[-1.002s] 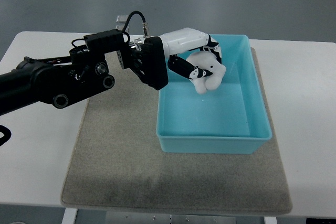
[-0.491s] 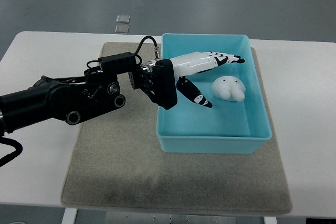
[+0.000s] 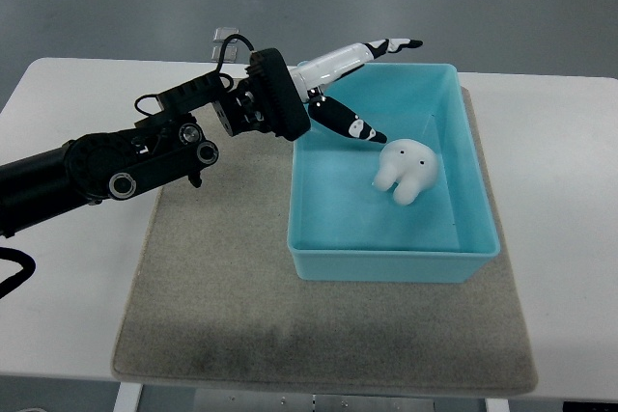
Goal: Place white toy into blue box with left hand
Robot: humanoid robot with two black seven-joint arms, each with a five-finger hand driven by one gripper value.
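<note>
- Top view, steep, from robot's side of table (image 3: 565, 123).
- Left hand (image 3: 343, 74) up over box's far-left corner, arm entering from left edge.
- Fingers (image 3: 386, 46) straight and stretched out past far rim; thumb (image 3: 348, 125) angled down over box interior. Spread, nothing in grasp.
- Toy (image 3: 407, 170) white, lying on floor of box (image 3: 386, 265), right of centre, nearer right wall; looks clear of all walls, not certain on right side.
- Thumb tip higher than toy, appears apart from it; no contact visible.
- Box on grey mat (image 3: 222, 287), mat on white table.
- Right hand nowhere in frame.
- Small clear item (image 3: 224, 42) on floor beyond table; half hidden by arm, not identifiable.
- Judgement on progress: main goal met, toy inside box and free of hand.
- Judgement on remainder: only clearing hand away from box and back to rest; nothing more asked of toy.
- Risk, as judged: thumb over box, above rim, could nudge toy or catch near-left wall if arm dips while swinging sideways. Lift first looks safer.
- Toy looks soft and rounded, resting stable; unlikely to roll out.
</note>
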